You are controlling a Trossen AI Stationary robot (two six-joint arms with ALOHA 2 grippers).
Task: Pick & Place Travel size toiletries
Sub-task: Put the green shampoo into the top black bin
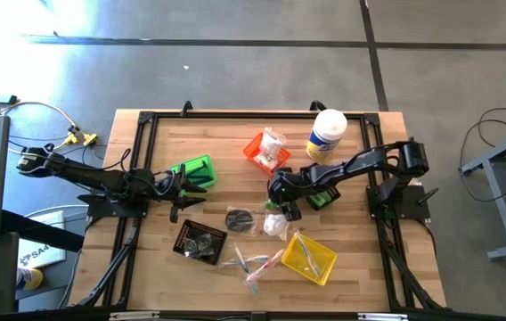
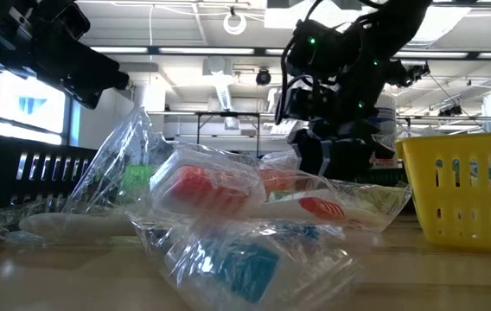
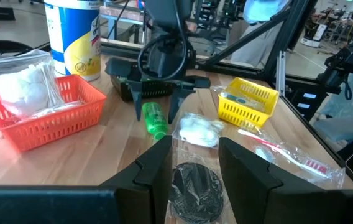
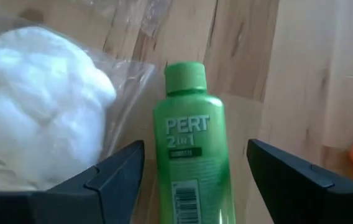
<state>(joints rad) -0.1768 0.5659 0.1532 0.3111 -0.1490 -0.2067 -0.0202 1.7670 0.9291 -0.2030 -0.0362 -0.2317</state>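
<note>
Green bottle (image 4: 189, 155) lies flat on wood; rigid, light, slick. Right gripper (image 4: 195, 180) spread astride it; you pinch mid-body.

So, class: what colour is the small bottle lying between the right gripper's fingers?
Green bottle, white lettering; clearest in the right wrist view.

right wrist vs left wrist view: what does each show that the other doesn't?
Only the right wrist view: the white PERT 2 in 1 lettering and barcode on the green plastic mini bottle, lying between the open right gripper fingers.

Only the left wrist view: the yellow plastic basket, white canister with yellow label, black round item in clear wrap, and left gripper.

Both: that bottle and the white cotton bag beside it, and the orange plastic basket.
</note>
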